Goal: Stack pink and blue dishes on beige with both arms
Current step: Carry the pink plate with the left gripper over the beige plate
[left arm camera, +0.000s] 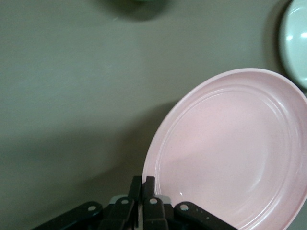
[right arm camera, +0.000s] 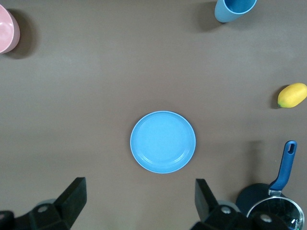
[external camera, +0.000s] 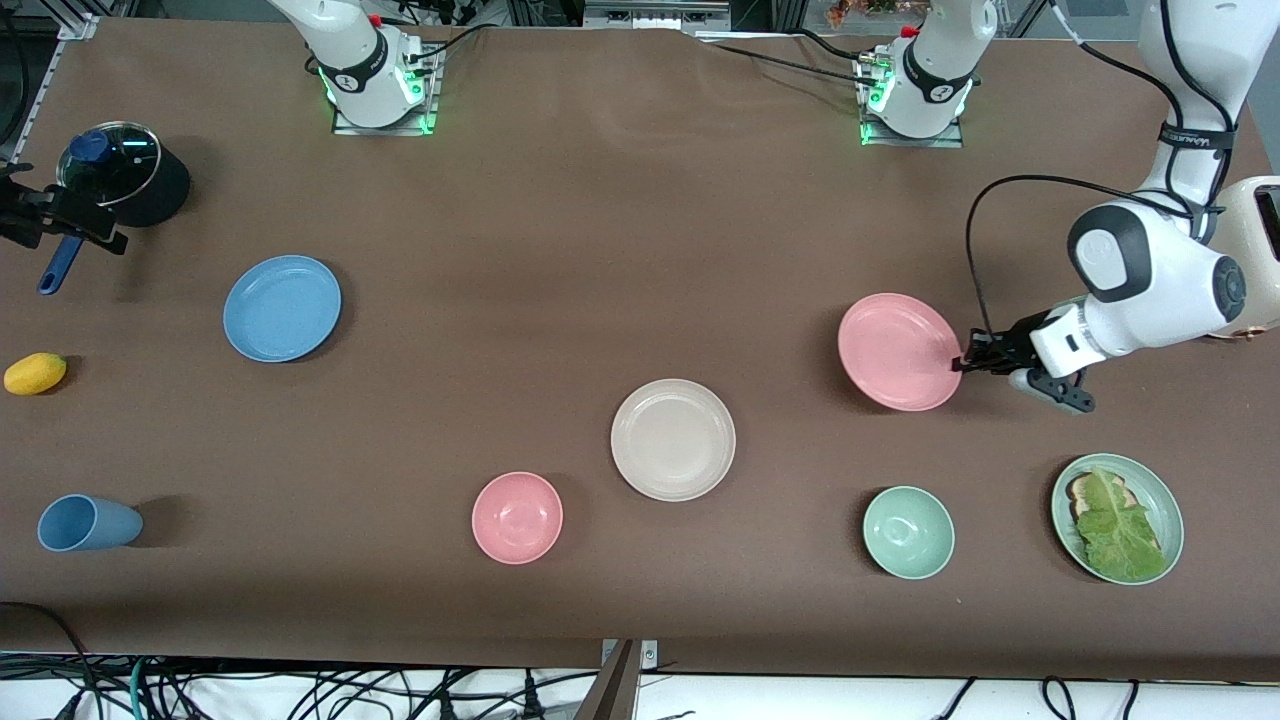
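Observation:
The pink plate [external camera: 898, 351] is tilted above the table toward the left arm's end, casting a shadow beneath. My left gripper [external camera: 962, 364] is shut on its rim; the left wrist view shows the fingers [left arm camera: 143, 184] pinching the edge of the pink plate [left arm camera: 230, 153]. The beige plate [external camera: 673, 439] lies flat at mid-table, nearer the front camera than the pink plate. Toward the right arm's end lies the blue plate [external camera: 282, 307]. My right gripper [right arm camera: 141, 201] hangs open high over the table, at the left edge of the front view, with the blue plate [right arm camera: 163, 142] below it.
A pink bowl [external camera: 517, 517], a green bowl [external camera: 908, 532] and a green plate with lettuce [external camera: 1117, 517] sit along the front. A blue cup [external camera: 88, 523], a yellow fruit [external camera: 35, 373] and a lidded pot [external camera: 125, 175] stand at the right arm's end.

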You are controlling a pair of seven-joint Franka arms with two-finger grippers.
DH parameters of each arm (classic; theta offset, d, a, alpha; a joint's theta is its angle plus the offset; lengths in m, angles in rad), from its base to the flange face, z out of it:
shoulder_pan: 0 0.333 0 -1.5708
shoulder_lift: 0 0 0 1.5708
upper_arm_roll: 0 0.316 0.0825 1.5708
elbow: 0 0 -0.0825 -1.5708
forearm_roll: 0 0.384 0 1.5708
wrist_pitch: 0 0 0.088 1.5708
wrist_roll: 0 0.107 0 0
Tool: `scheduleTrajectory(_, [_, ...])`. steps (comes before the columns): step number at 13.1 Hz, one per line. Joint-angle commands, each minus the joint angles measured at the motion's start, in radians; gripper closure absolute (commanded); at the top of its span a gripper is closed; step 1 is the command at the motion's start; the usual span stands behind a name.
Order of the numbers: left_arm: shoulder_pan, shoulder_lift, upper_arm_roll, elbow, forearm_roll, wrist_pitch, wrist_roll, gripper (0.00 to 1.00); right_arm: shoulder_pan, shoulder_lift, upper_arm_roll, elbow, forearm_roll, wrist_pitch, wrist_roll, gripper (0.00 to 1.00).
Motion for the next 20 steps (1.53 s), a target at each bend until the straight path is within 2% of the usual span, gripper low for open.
scheduleTrajectory(1, [-0.005, -0.011, -0.105, 0.068, 0.098, -0.023, -0.249, 1.0, -0.003, 0.032, 0.001, 0.013, 0.014, 0.019, 0.015, 0.0])
scheduleTrajectory(3, [-0.008, -0.005, -0.227, 0.125, 0.256, -0.024, -0.534, 1.0, -0.003, 0.04, 0.001, 0.013, 0.019, 0.01, 0.001, 0.0])
scheduleTrajectory(5, [-0.023, 0.021, -0.309, 0.174, 0.339, -0.024, -0.734, 1.0, -0.003, 0.04, 0.001, 0.016, 0.02, 0.009, 0.004, 0.0])
scheduleTrajectory(9, [-0.141, 0.09, -0.316, 0.272, 0.355, -0.024, -0.947, 1.0, -0.001, 0.04, 0.004, 0.016, 0.022, 0.002, 0.01, 0.0])
scheduleTrajectory(12, [-0.232, 0.162, -0.317, 0.363, 0.469, -0.024, -1.137, 1.0, -0.001, 0.038, 0.008, 0.018, 0.02, 0.0, 0.015, 0.0])
scheduleTrajectory(17, [-0.372, 0.277, -0.306, 0.481, 0.58, -0.036, -1.355, 1.0, -0.001, 0.038, 0.007, 0.016, 0.022, 0.0, 0.007, 0.0])
scheduleTrajectory(20, [-0.405, 0.342, -0.306, 0.506, 0.649, -0.033, -1.428, 1.0, -0.001, 0.04, 0.007, 0.016, 0.022, 0.002, 0.005, 0.0])
